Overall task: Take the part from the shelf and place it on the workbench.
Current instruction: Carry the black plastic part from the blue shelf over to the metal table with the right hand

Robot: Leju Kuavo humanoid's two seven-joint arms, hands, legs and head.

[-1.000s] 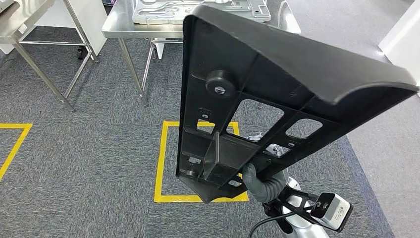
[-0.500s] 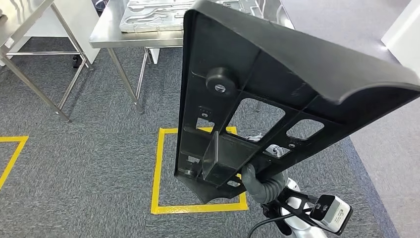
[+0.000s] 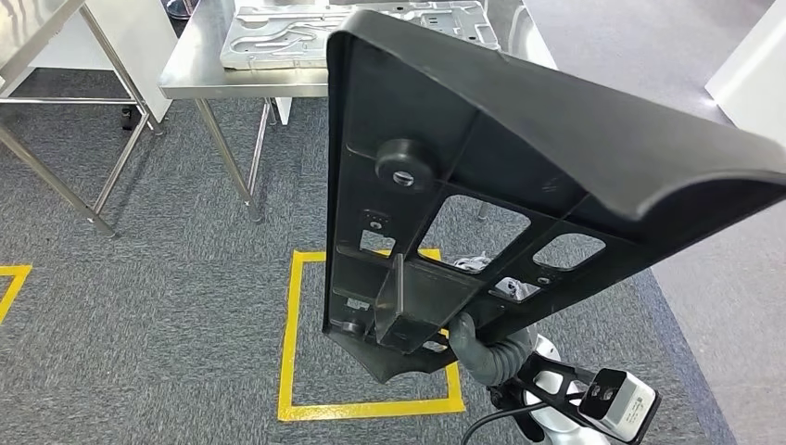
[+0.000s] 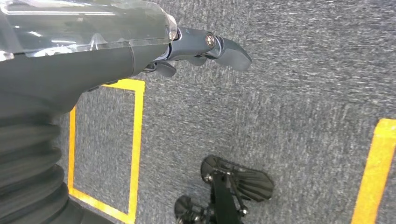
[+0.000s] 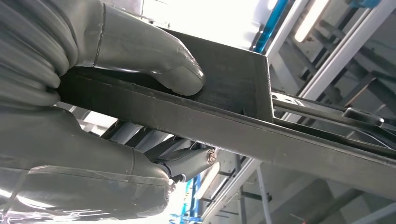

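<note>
A large black plastic part (image 3: 519, 158) with ribs, cut-outs and a round knob stands tilted up in front of me in the head view. My right hand (image 3: 482, 348) grips it at its lower end. In the right wrist view the grey thumb (image 5: 154, 60) presses on one face of the part's flat edge (image 5: 261, 135) and the darker fingers lie under it. My left hand (image 4: 187, 46) hangs over the grey carpet with nothing in it. The steel workbench (image 3: 199, 79) stands ahead, partly hidden behind the part.
A silvery moulded plate (image 3: 306, 32) lies on the workbench. A second steel table (image 3: 37, 37) stands at the far left. A yellow taped square (image 3: 289, 343) marks the carpet below the part. A white block (image 3: 751, 65) stands at the right.
The whole picture has shifted: the workbench and the yellow square have slid left and down as the camera moved. The part stays in my right hand.
</note>
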